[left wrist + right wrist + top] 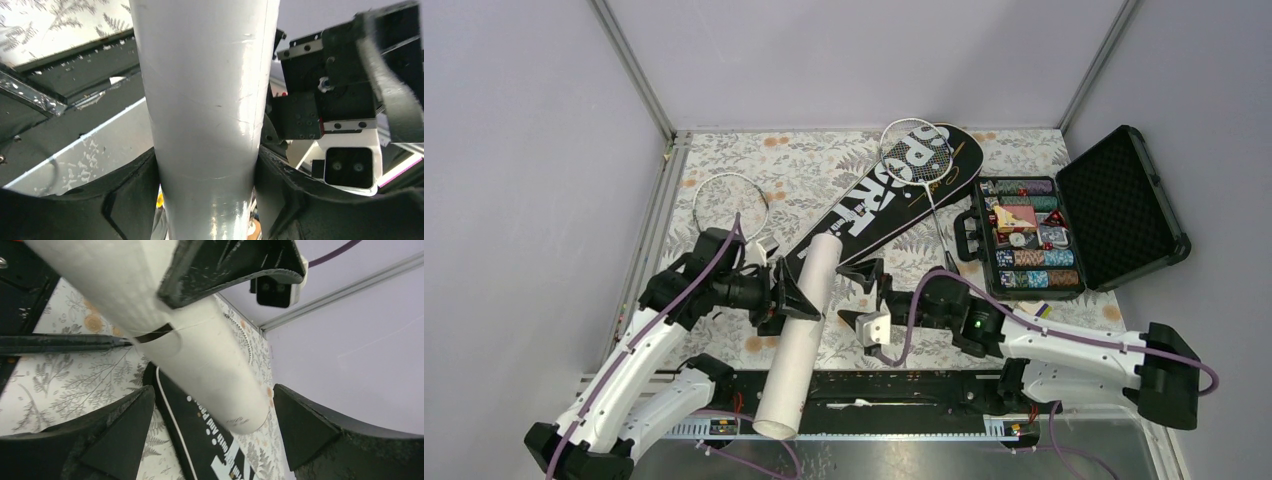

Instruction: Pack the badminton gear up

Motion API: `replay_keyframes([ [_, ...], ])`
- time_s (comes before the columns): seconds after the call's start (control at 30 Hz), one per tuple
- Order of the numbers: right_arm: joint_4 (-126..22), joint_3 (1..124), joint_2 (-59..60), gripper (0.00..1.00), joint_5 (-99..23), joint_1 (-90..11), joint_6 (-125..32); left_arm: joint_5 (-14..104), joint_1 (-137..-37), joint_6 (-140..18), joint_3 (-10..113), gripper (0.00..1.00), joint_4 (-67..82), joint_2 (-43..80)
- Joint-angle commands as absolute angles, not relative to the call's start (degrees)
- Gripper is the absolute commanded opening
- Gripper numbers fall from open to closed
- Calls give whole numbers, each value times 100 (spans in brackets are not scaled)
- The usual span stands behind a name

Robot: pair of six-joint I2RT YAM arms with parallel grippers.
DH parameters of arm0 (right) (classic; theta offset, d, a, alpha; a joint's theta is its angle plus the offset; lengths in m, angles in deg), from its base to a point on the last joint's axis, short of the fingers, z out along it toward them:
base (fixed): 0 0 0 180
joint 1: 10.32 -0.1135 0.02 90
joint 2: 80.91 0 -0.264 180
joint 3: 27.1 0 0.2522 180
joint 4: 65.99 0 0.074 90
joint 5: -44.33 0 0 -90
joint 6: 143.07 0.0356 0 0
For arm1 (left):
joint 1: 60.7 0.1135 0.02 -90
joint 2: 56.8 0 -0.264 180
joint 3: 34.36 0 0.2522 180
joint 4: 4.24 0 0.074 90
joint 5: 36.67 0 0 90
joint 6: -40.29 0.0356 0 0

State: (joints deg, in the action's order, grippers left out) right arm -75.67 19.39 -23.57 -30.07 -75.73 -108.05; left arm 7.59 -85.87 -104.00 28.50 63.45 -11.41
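My left gripper is shut on the white cardboard tube, about a third of the way from its far end; its near end reaches over the table's front rail. In the left wrist view the tube fills the gap between both fingers. My right gripper is open just right of the tube, holding nothing; its wrist view shows the tube's far end above the black "SPORT" bag. The bag lies diagonally with one racket on it. The second racket lies at the left. The shuttlecock is out of view.
An open black case with coloured poker chips stands at the right, its lid tilted back. Grey walls with metal corner posts close the table at the back and sides. A black rail runs along the front edge.
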Motion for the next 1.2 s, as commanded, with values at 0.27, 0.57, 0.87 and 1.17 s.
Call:
replay_keyframes([
  [0.27,-8195,2566,-1383,98,-2267,-7545,-11019,-431,-8653,-10255,3127,33,6326,-1279],
  [0.57,-8625,2681,-1057,98,-2266,-7553,-11041,-303,-8752,-10166,3145,34,6317,-1114],
  [0.87,-8299,2769,-887,94,-2247,-7552,-11173,-263,-8751,-10255,3169,40,6278,-1117],
  [1.17,-8495,2656,-948,82,-2459,-7547,-10810,-154,-8751,-10552,3039,48,6093,-1415],
])
